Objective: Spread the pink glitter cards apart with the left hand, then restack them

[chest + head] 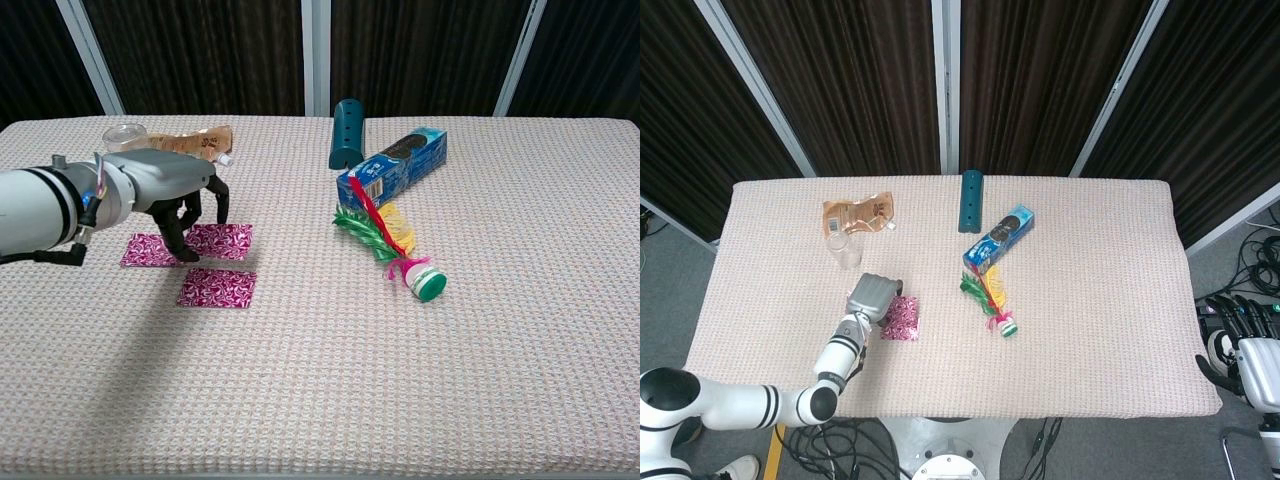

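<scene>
Dark fingertips [187,254] of the left hand [170,195] hold one of two pink glitter cards [188,244] side by side; a third card [217,288] lies loose at 5 o'clock, nearest for restacking. Right hand [1240,345] hangs off the table, its fingers unclear.

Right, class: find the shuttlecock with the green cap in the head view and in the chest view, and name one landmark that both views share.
Head view: the shuttlecock lies just below centre, cap toward the table's near edge.
Chest view: the shuttlecock lies right of centre, cap at lower right.
Shared landmark: the blue cookie box, which lies just behind its feathers in both views.
</scene>
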{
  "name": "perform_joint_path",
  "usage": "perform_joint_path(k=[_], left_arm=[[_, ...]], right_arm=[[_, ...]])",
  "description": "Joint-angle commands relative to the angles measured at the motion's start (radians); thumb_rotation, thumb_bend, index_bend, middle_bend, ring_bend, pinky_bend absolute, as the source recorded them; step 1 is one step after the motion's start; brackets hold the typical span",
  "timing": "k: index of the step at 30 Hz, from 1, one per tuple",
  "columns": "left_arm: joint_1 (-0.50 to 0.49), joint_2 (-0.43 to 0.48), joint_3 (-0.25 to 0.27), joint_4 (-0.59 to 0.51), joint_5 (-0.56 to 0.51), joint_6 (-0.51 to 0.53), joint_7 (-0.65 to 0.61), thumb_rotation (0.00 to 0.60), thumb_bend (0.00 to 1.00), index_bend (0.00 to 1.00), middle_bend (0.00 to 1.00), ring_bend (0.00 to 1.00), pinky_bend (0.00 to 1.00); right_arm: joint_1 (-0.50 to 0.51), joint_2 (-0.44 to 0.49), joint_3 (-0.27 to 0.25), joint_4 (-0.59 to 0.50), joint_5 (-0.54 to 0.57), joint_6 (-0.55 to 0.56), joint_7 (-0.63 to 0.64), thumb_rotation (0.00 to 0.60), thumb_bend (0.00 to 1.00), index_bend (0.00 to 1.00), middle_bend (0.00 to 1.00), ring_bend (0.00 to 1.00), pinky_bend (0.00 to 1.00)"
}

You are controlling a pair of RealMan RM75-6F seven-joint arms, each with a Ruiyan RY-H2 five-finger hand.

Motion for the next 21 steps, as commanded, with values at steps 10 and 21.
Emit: perform_joint_path(k=[10, 21], left_arm=[[0.020, -0.028, 0.033, -0.085, -0.066, 0.091, 0.073, 0.600, 0.28, 0.45, 0.89, 0.93, 0.97], [0.012, -0.080, 0.014, -0.045, -0.125, 0.114, 0.119, 0.600, 0.28, 0.45, 0.89, 0.93, 0.97]], right_arm=[[0.000, -0.003, -0.005, 0.008, -0.009, 0.002, 0.011, 0.595, 0.18, 0.13, 0.10, 0.00, 0.00], [-0.001, -0.002, -0.008, 0.015, -0.008, 0.004, 0.020, 0.592, 0.18, 0.13, 0.10, 0.00, 0.00]])
